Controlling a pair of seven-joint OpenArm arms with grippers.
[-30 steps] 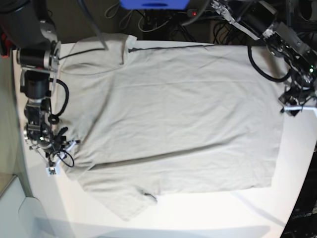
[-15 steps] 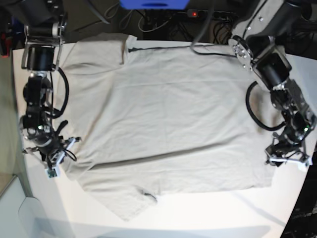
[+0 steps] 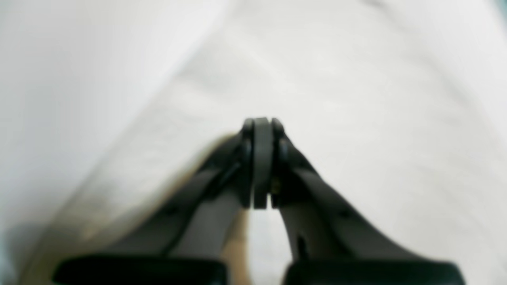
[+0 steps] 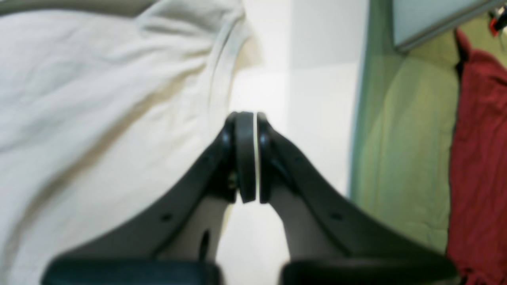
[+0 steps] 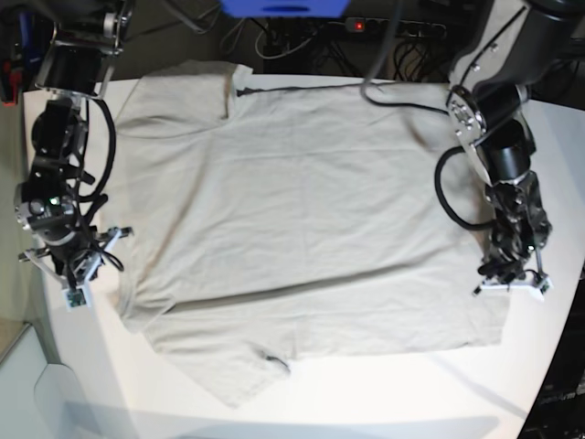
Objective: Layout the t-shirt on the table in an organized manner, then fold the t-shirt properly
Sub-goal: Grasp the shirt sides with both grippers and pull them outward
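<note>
While the left arm sits low and the right one higher at opposite ends of the cloth, the left claw (image 3: pixel 261 130) is pressed together, tips down on the t-shirt (image 5: pixel 311 219) near its hem edge; whether any fabric is caught between the tips cannot be told, as that view is blurred. Right claw (image 4: pixel 249 118) likewise pressed together, a hairline gap showing, nothing between the tips, just beside the t-shirt's edge over bare worktop (image 4: pixel 317 118). T-shirt lies spread flat on the white worktop, with one sleeve toward the near edge.
</note>
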